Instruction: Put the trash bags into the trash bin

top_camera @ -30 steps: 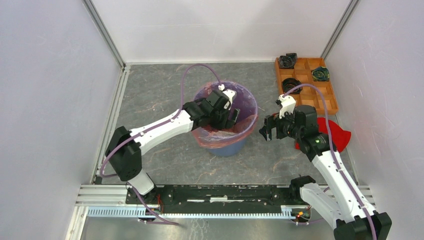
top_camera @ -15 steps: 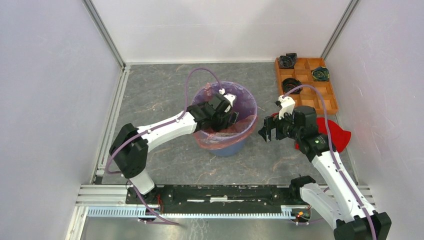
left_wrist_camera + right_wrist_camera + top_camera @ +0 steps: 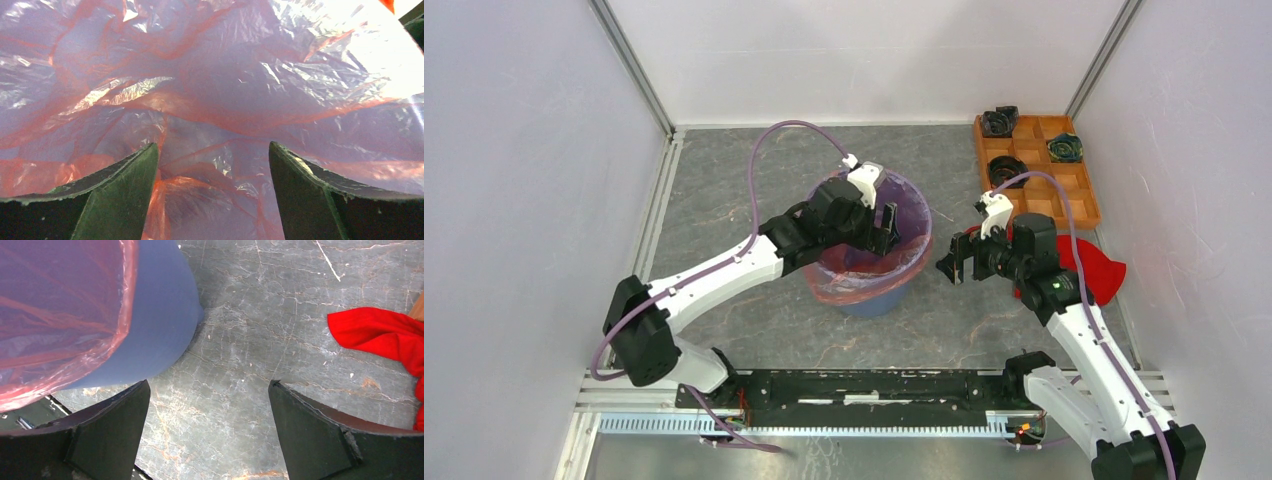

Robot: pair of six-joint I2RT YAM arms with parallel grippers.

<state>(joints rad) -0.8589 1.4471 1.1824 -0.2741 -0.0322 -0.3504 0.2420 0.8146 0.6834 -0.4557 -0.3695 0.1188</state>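
The blue bucket (image 3: pixel 876 300) stands mid-table, lined with the translucent red-pink bag (image 3: pixel 864 285), whose edge is folded over the rim. My left gripper (image 3: pixel 886 228) is open and reaches down inside the bucket; in the left wrist view (image 3: pixel 212 150) the crinkled bag film (image 3: pixel 210 75) fills the frame between its fingers. My right gripper (image 3: pixel 959 262) is open and empty, hovering just right of the bucket; its wrist view (image 3: pixel 209 385) shows the bucket wall (image 3: pixel 160 315) and the bag's folded edge (image 3: pixel 60 315) at left.
An opaque red cloth (image 3: pixel 1099 275) lies on the table right of the right arm, also in the right wrist view (image 3: pixel 390 332). An orange compartmented tray (image 3: pixel 1079 195) with dark objects sits at the back right. Walls close in left, right and behind.
My left arm has swung so the gripper shifted back and up a little inside the bucket. The bucket moved slightly left. The right gripper has barely moved.
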